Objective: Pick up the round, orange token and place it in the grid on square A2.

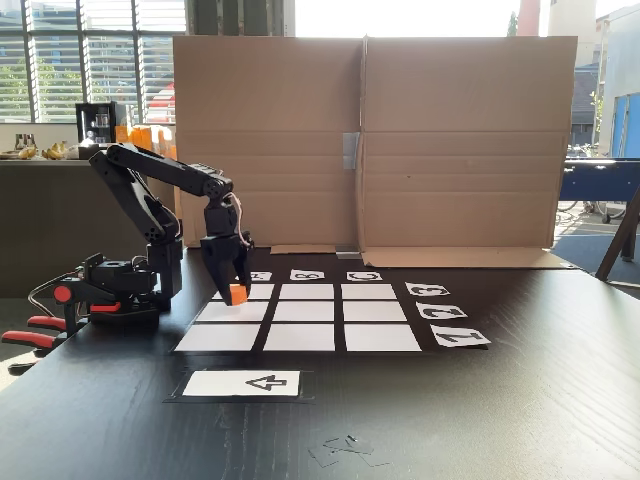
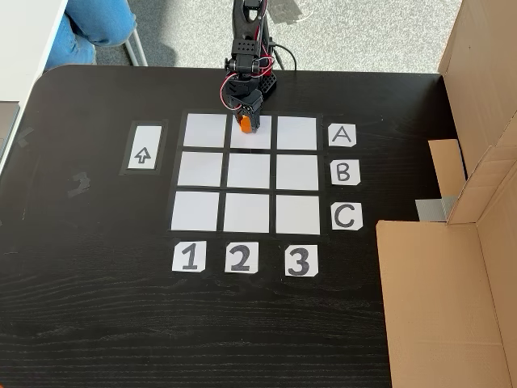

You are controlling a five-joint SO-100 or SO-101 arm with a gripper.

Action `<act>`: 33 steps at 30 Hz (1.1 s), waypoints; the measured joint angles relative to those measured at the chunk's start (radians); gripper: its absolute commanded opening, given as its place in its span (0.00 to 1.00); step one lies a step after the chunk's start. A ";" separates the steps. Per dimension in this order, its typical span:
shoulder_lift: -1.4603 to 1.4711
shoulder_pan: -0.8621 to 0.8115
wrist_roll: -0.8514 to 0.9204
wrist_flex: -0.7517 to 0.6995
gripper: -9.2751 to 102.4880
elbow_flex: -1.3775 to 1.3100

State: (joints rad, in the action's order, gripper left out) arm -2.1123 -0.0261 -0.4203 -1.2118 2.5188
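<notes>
My gripper [image 1: 238,289] is shut on the orange token [image 1: 238,295], which sits low between the black fingers. In the fixed view from above, the gripper [image 2: 245,122] and token [image 2: 243,125] are over the upper part of square A2 [image 2: 257,140], the middle cell of the row labelled A in the grid [image 2: 248,172]. In the front fixed view the token hangs at the far edge of square A2 [image 1: 230,312], in the left column of the grid [image 1: 300,315]. I cannot tell whether the token touches the cell.
A white card with a black arrow [image 1: 243,383] [image 2: 143,155] lies beside the grid. A tall cardboard wall [image 1: 450,140] [image 2: 452,283] stands behind the label cards. The arm's base with red-handled clamps [image 1: 30,335] is at the table's left edge. A person's legs [image 2: 97,24] are beyond the table.
</notes>
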 measured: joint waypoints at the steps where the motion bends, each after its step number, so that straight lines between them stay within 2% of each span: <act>1: 0.011 -0.006 -0.002 0.029 0.08 0.000; 11: 0.086 -0.005 0.012 0.078 0.08 0.011; 17: 0.091 -0.026 0.012 0.092 0.37 0.020; 28: 0.092 -0.035 0.031 0.107 0.45 0.035; 33: 0.089 -0.043 0.031 0.117 0.45 0.035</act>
State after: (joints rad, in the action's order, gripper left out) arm -2.0233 -0.0690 -0.3896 -1.0953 2.5541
